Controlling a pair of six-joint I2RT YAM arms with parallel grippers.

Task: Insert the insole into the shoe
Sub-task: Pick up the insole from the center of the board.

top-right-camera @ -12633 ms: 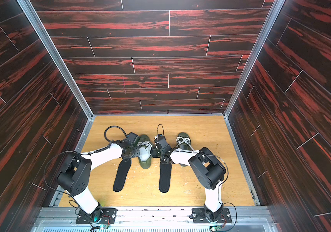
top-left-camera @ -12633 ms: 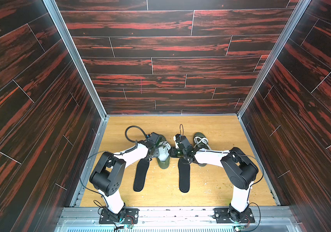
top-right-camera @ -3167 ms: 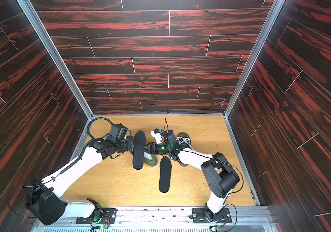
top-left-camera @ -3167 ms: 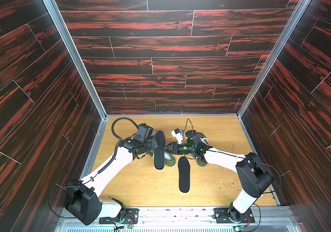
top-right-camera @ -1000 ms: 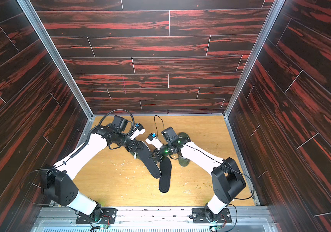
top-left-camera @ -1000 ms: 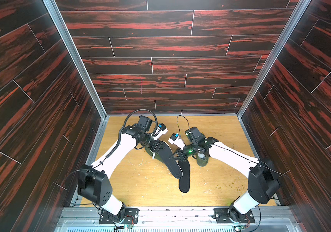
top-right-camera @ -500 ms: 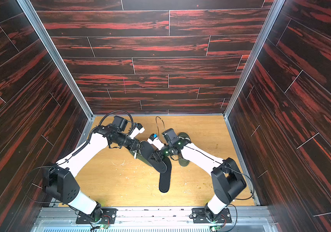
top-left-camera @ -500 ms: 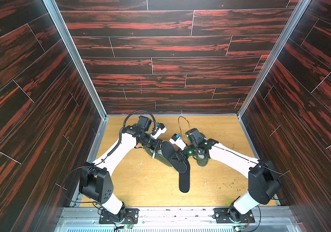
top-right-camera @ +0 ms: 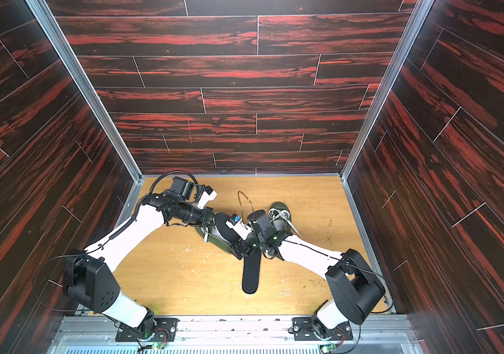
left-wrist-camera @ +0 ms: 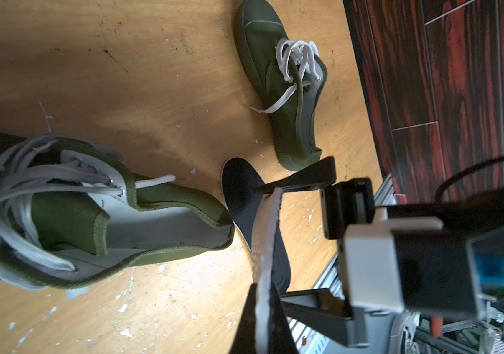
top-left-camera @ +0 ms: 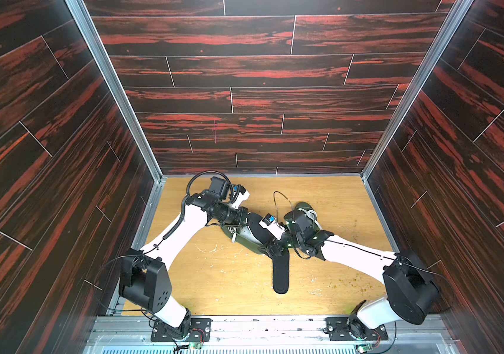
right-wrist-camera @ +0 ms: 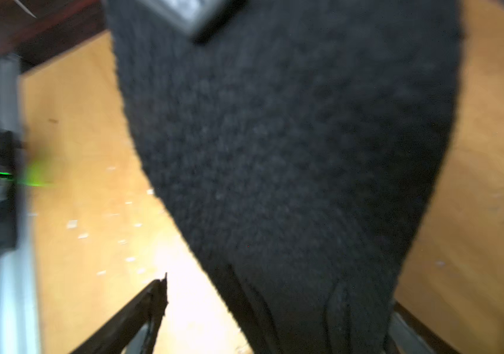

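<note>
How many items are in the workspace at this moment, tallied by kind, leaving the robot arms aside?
Green canvas shoes with white laces: 2
Black foam insoles: 2
Total: 4

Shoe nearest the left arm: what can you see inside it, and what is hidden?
In the left wrist view the shoe shows only grey lining inside. The insole, pinched in the left claw, is outside by the heel. The toe end is hidden under the laces.
</note>
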